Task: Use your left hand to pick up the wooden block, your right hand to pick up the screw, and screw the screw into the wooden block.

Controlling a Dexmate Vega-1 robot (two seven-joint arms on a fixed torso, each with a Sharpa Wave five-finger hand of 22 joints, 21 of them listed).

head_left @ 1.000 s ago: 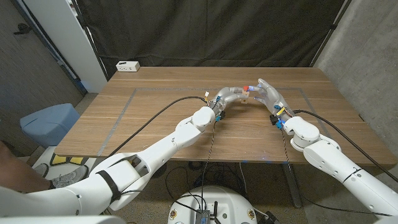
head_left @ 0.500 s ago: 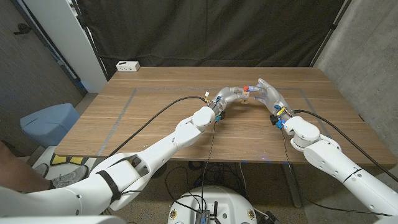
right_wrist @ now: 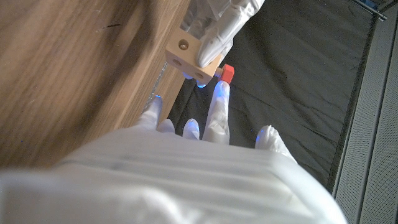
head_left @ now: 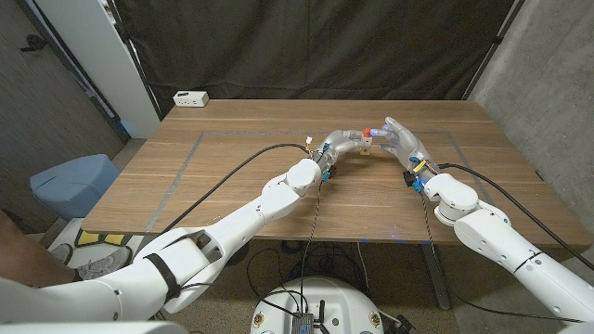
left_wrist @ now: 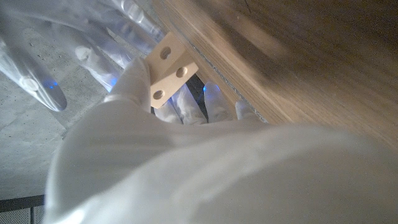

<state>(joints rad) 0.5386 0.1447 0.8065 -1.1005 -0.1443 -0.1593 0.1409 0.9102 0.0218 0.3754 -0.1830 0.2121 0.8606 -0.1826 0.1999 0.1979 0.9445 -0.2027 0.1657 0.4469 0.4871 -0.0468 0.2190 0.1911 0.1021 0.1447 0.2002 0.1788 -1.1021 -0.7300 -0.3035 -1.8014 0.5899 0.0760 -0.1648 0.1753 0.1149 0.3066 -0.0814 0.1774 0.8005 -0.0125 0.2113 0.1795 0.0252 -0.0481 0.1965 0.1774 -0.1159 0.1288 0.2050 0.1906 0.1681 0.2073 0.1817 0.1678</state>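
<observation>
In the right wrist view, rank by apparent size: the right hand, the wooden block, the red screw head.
1. Right hand, inflated by nearness to the camera.
2. Wooden block.
3. Red screw head, smallest.

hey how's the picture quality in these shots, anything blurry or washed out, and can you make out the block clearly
Head view: sharp and evenly lit, but the hands meet far off, so the wooden block is tiny. Left wrist view: the left hand is blurred and overexposed up close; the block is crisp, holes visible. Right wrist view: the right hand is soft and bright, with block and red screw head clear.
</observation>
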